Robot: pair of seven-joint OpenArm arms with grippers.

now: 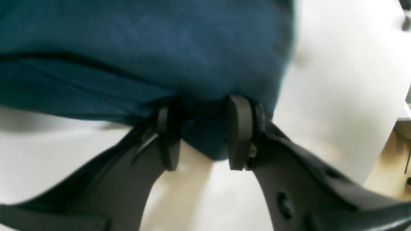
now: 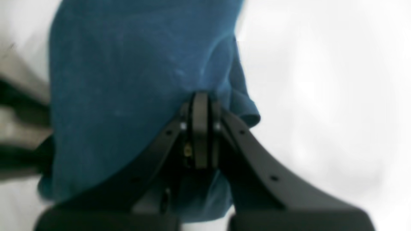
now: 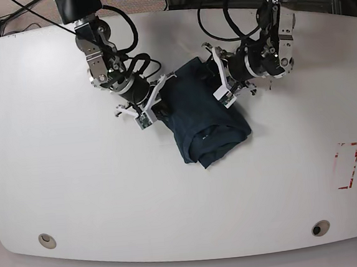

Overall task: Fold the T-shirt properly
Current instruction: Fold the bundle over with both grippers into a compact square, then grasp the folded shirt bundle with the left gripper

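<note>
The dark navy-teal T-shirt [image 3: 205, 122] lies as a rumpled, partly folded bundle in the middle of the white table [image 3: 76, 180]. At the bundle's upper right edge my left gripper [image 3: 223, 86] holds it. In the left wrist view a bunch of the T-shirt [image 1: 144, 38] sits between the two fingers [image 1: 239, 131] of the left gripper [image 1: 205, 102], which stand somewhat apart around it. My right gripper [image 3: 151, 111] is at the bundle's upper left edge. In the right wrist view the right gripper [image 2: 200, 96] has its pads pressed together on a thin edge of the T-shirt [image 2: 128, 80].
A red-outlined rectangle [image 3: 347, 165] is marked near the table's right edge. Two round holes [image 3: 47, 240] [image 3: 320, 228] sit near the front edge. Black cables [image 3: 230, 4] loop behind both arms at the back of the table.
</note>
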